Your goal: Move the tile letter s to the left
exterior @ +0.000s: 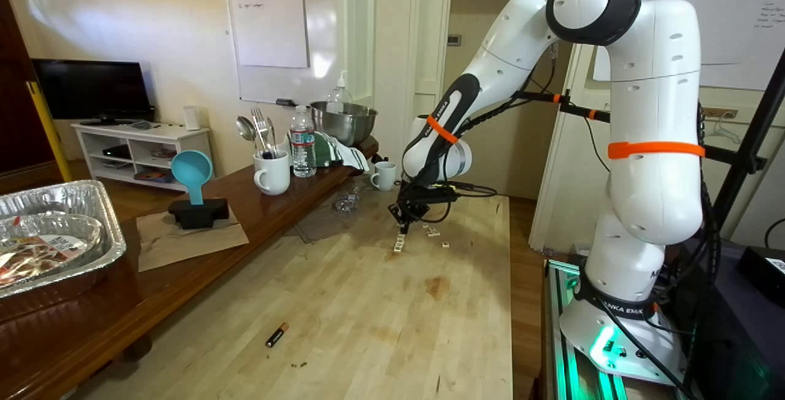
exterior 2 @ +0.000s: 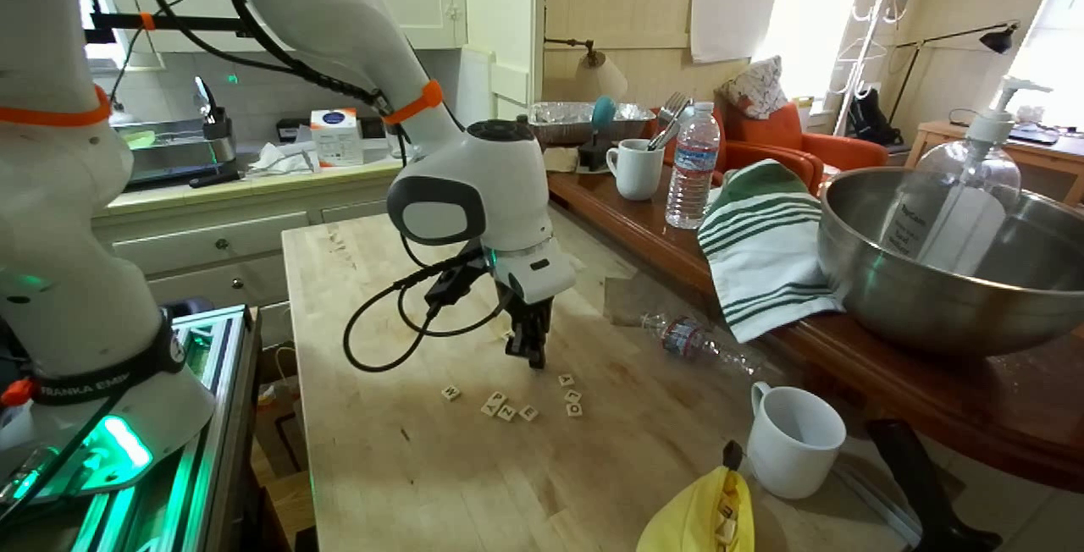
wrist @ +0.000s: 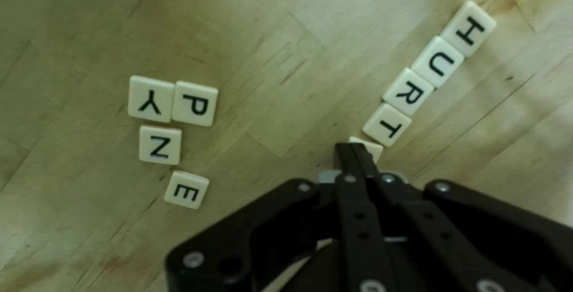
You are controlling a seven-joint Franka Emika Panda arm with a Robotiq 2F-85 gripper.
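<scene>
In the wrist view a pale tile (wrist: 372,149) lies at my fingertips. The fingers cover most of it and its letter cannot be read, so I cannot tell whether it is the S. It is at the lower end of a slanting row of tiles H (wrist: 468,28), U (wrist: 438,62), R (wrist: 408,91) and T (wrist: 387,125). My gripper (wrist: 357,145) is shut, its fingers together with nothing seen between them. It points down at the table in both exterior views (exterior: 403,228) (exterior 2: 536,362). No readable S shows.
Tiles Y (wrist: 151,99), P (wrist: 195,104), N (wrist: 160,145) and E (wrist: 186,190) lie apart from the row. A battery (exterior: 276,335), lying bottle (exterior 2: 699,343), white mug (exterior 2: 796,446) and yellow pouch (exterior 2: 690,518) are on the table. A raised brown ledge (exterior: 202,286) runs alongside.
</scene>
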